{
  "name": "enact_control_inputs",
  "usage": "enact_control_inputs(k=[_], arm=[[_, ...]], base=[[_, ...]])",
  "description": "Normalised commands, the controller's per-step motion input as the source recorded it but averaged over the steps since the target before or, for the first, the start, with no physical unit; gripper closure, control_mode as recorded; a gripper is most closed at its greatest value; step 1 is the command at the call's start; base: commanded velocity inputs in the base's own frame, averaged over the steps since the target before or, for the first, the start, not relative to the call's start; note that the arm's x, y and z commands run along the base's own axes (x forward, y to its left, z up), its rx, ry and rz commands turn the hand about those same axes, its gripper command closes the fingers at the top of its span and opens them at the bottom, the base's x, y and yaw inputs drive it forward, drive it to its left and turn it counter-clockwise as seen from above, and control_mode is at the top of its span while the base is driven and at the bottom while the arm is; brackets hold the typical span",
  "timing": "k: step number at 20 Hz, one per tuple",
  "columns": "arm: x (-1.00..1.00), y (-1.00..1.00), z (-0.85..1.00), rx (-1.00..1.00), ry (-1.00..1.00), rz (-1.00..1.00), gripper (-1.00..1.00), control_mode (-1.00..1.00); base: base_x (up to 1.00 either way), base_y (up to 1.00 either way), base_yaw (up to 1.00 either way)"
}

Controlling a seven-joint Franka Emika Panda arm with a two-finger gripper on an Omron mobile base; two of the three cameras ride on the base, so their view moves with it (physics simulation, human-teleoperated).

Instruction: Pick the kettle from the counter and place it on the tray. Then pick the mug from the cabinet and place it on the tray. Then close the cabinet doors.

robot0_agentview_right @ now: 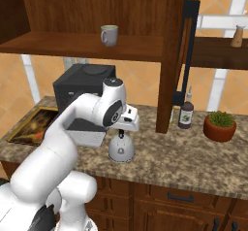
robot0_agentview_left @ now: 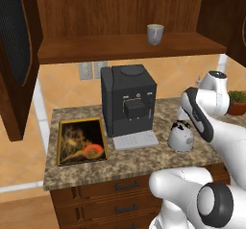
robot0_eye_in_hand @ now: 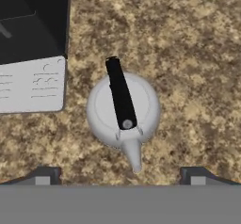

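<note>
Cabinet [robot0_agentview_left: 120, 11]: dark wood wall unit, one shelf board, back panel exposed. Cabinet doors [robot0_agentview_left: 17, 55] are swung wide, one seen at the left edge of the left base view, the other [robot0_agentview_right: 177, 55] edge-on in the right base view with its black bar handle. Tiled wall is noted below the shelf, with two outlet plates.

Counter [robot0_agentview_left: 144, 160]: speckled granite over dark drawers with black handles. A black coffee machine [robot0_agentview_left: 129, 100] is set toward the back, its grey drip plate in front. The tray [robot0_agentview_left: 81, 140] lies just left of the machine, gold-rimmed, nothing on it. Further right a dark bottle [robot0_agentview_right: 186, 112] and a potted plant [robot0_agentview_right: 220, 124] are seen.

Kettle [robot0_eye_in_hand: 123, 110]: upright on the granite, just right of the drip plate, well apart from the tray. Dark handle is seen running across the lid, spout toward the bottom of the hand view.

Mug [robot0_agentview_left: 155, 33]: on the shelf, untouched.

Gripper [robot0_eye_in_hand: 120, 178]: poised directly over the kettle, fingers spread wide, nothing held, no contact judged.

Step in hand is judged to be the first: approach for the kettle pick. Next, a straight descent is called for so the fingers straddle the handle across its narrow width; some wrist rotation may be needed, since the handle lies slightly oblique between the tips.
</note>
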Motion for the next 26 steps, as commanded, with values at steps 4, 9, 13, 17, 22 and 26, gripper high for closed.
enact_control_inputs(k=[4,9,13,17,22,26], arm=[[0.32,0.0,-0.21,0.0,0.06,0.0,-1.0,-1.0],[0.2,-0.01,-0.18,0.0,0.08,0.0,-1.0,-1.0],[0.14,-0.08,-0.22,0.01,0.06,0.0,-1.0,-1.0],[0.15,-0.09,-0.21,0.01,0.04,0.0,-1.0,-1.0],[0.24,-0.08,-0.2,0.0,0.05,0.0,-1.0,-1.0],[0.22,-0.01,-0.2,0.0,0.06,0.0,-1.0,-1.0]], base=[[0.0,0.0,0.0],[0.0,0.0,0.0],[0.0,0.0,0.0],[0.0,0.0,0.0],[0.0,0.0,0.0],[0.0,0.0,0.0]])
